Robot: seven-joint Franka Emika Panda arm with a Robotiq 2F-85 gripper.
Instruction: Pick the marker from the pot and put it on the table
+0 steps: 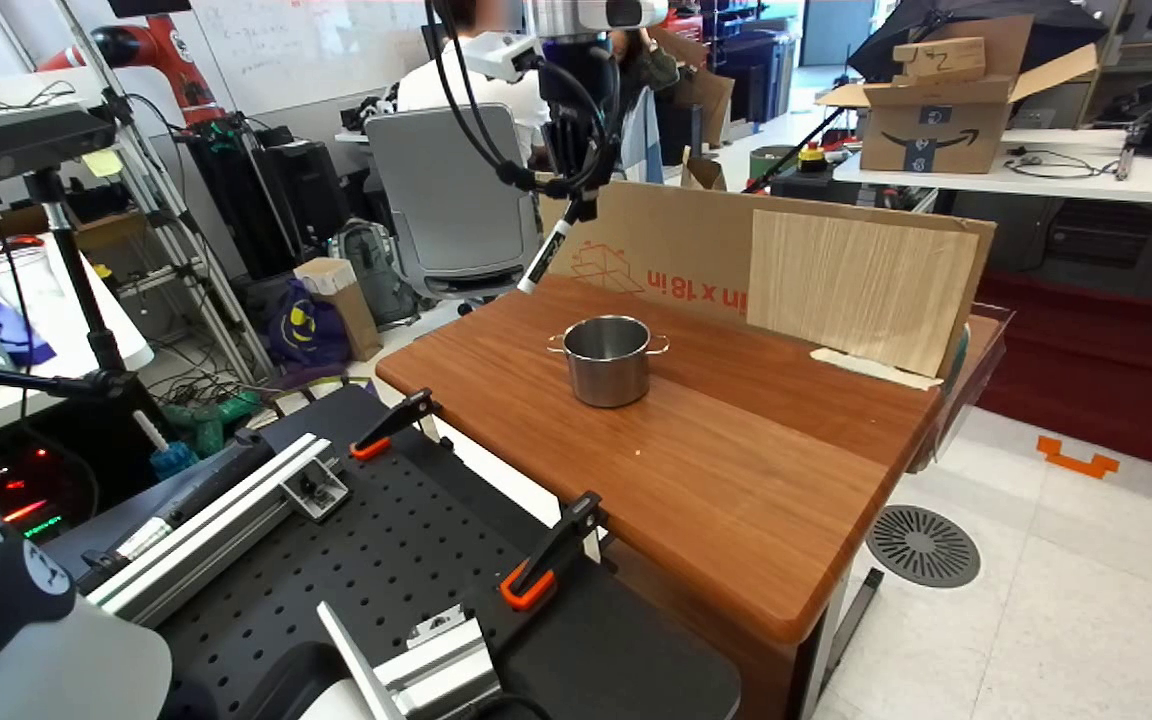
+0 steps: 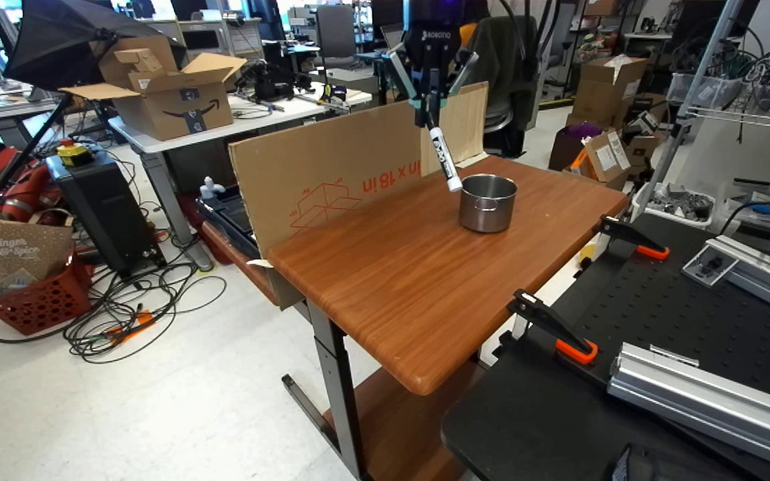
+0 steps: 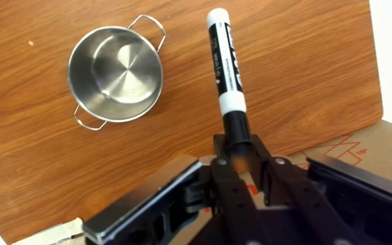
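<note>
Wrist view | black two-fingered gripper (image 3: pixel 238 142): jaws nearly together, pinching the black end of a slim white-and-black cylindrical marker (image 3: pixel 226 61) | marker: tilted in both exterior views, held in the air above the reddish-brown wooden table (image 3: pixel 186 88), apart from the round grey metal pot (image 3: pixel 115 74) | pot: upright on the table

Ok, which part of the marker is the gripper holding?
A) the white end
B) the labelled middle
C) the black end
C: in the wrist view the gripper is shut on the marker at its black end, while the label and white end stick out free.
</note>
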